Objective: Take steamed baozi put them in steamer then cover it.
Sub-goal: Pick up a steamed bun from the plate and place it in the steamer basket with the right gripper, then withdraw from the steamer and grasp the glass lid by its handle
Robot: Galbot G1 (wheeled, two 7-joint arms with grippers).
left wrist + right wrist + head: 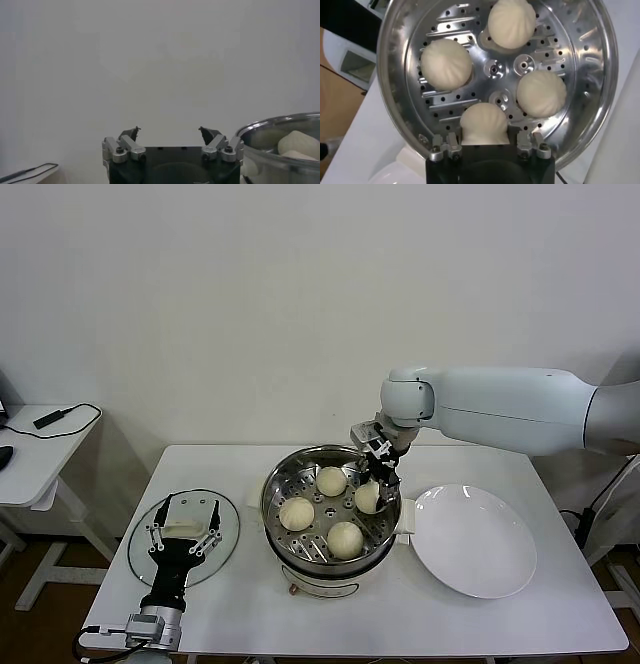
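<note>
Steamer (331,514): steel pot at the middle of the white surface (560,604), uncovered.
Buns: all four on the holed tray (492,70) inside the pot; three lie free (297,512).
Fourth bun (484,124): on the tray's right side, between the right claw's fingers.
Right claw (378,484): reaches down into the pot, fingers just beside that bun; whether they grip or have let go cannot be told.
Left claw (183,534): fingers spread apart, above the glass lid (140,559) left of the pot.
Plate (475,541): white, right of the pot.
</note>
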